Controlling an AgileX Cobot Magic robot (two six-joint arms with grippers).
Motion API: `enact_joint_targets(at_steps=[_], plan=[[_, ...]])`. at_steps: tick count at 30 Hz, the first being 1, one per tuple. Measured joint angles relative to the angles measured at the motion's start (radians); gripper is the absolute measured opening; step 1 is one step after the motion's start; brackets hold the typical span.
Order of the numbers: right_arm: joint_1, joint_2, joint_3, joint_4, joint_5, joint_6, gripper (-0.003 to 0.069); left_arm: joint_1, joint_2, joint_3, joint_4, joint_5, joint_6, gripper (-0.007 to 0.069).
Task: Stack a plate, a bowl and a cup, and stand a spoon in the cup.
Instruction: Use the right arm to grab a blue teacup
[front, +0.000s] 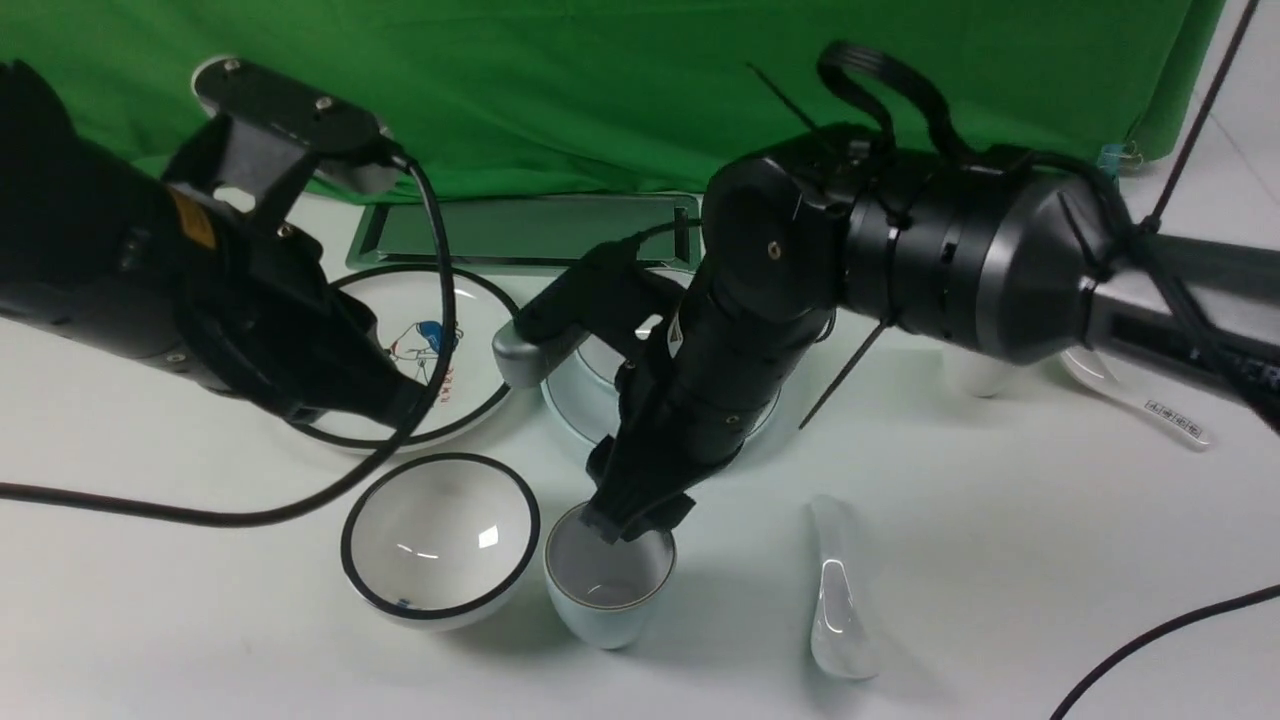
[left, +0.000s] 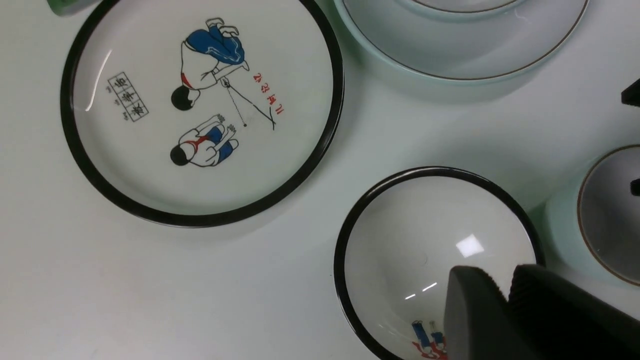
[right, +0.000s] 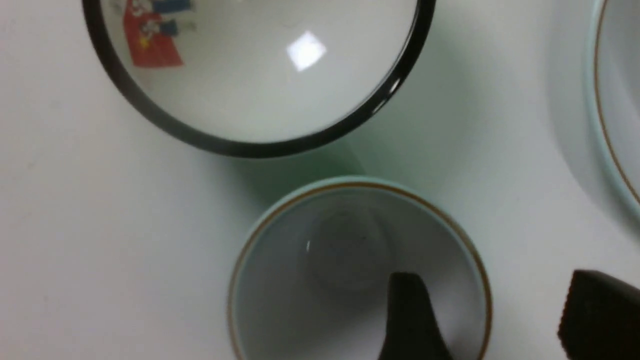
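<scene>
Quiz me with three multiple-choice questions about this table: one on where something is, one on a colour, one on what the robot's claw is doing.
1. The plain white spoon lies:
A. on the table, to the robot's right of the pale blue-green cup
B. inside the cup
C. inside a bowl

2. The rim of the white bowl beside the cup is:
A. red
B. black
C. gold

3. The right gripper is:
A. shut on the spoon
B. open, high above the white bowl
C. open, one finger inside the cup, the other outside

Answers: 1 A, the spoon lies flat on bare table, apart from the cup. 2 B, a thick black band circles the bowl. 3 C, the right wrist view shows the cup's wall between the spread fingers.
</scene>
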Motion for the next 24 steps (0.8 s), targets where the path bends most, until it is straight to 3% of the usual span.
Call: enact_joint_targets(at_steps=[5, 9, 11, 17, 24], plan=[[0.003, 0.036, 0.0, 0.001, 0.0, 0.0, 0.0395, 0.0, 0.0, 0.0, 0.0, 0.0, 0.0, 0.0059], [0.007, 0.043, -0.007, -0.001, 0.013, -0.003, 0.0136, 0.0, 0.0, 0.0, 0.0, 0.0, 0.0, 0.0062], [0.006, 0.043, -0.025, -0.006, 0.033, -0.006, 0.0078, 0.0, 0.0, 0.0, 0.0, 0.0, 0.0, 0.0063], [-0.059, 0.032, -0.262, -0.029, 0.17, -0.043, 0.0074, 0.0, 0.0, 0.0, 0.0, 0.0, 0.0, 0.0063], [-0.185, 0.046, -0.421, -0.04, 0.084, -0.013, 0.0074, 0.0, 0.0, 0.0, 0.0, 0.0, 0.0, 0.0063]])
